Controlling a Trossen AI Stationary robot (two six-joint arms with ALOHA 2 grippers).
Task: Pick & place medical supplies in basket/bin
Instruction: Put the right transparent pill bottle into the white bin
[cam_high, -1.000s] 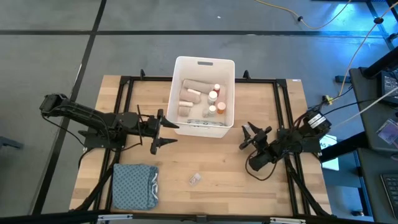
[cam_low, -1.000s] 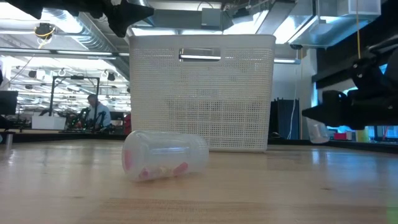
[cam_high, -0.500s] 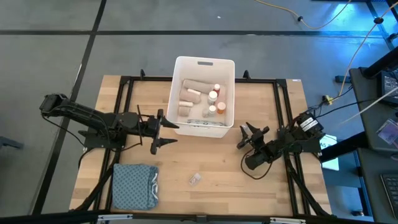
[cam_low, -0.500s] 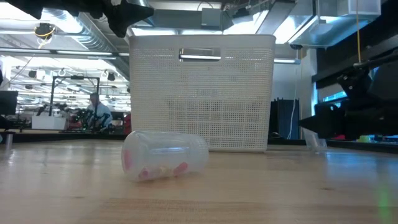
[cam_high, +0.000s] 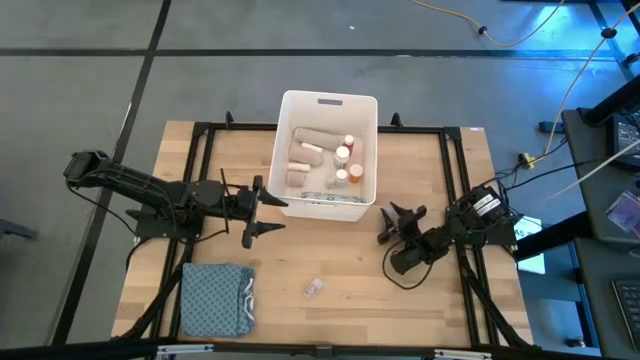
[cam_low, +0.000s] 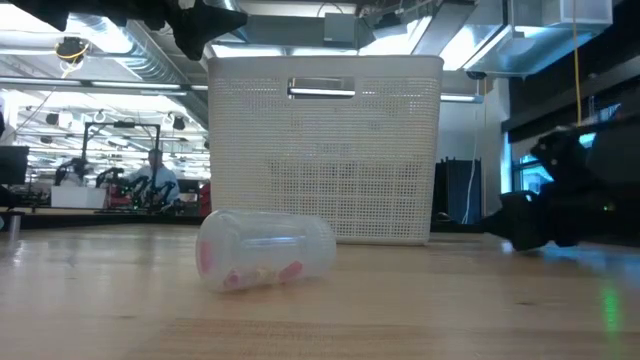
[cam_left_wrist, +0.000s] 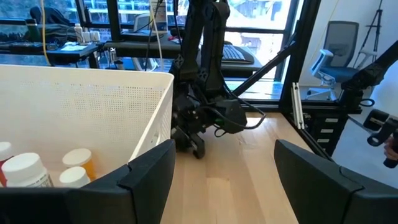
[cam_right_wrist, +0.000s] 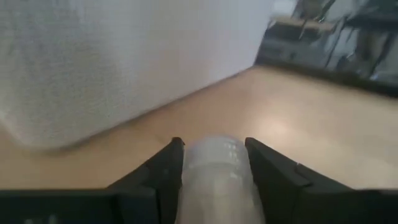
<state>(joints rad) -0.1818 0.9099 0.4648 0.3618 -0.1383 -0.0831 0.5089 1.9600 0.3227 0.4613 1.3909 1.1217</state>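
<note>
Bin (cam_high: 362, 105): white tub with tall perforated sides, standing on the counter (cam_high: 350, 260) at its far middle, the slot handle on the short side away from the arms.
Bin contents: beige bandage rolls (cam_high: 306, 152) toward the left wall, white-capped pill bottles (cam_high: 344, 153) toward the right wall.
Left hand (cam_high: 262, 208): just beside the bin's near-left corner, fingers apart and holding nothing; the bin wall fills the space ahead of one finger in its wrist view.
Right hand (cam_high: 387, 223): low over the counter, near the bin's near-right corner; its two fingers are clamped on a clear vial (cam_right_wrist: 217, 171), with the bin wall close ahead.
Loose vial (cam_low: 264, 250): clear, lying on its side on the counter well in front of the bin, pink bits inside, nothing touching it.
Cloth (cam_high: 216, 300): folded blue-grey, on the counter far to the near-left of the bin.
Background: a person (cam_low: 155, 178) sits beyond the counter, left of the bin in the low view.
</note>
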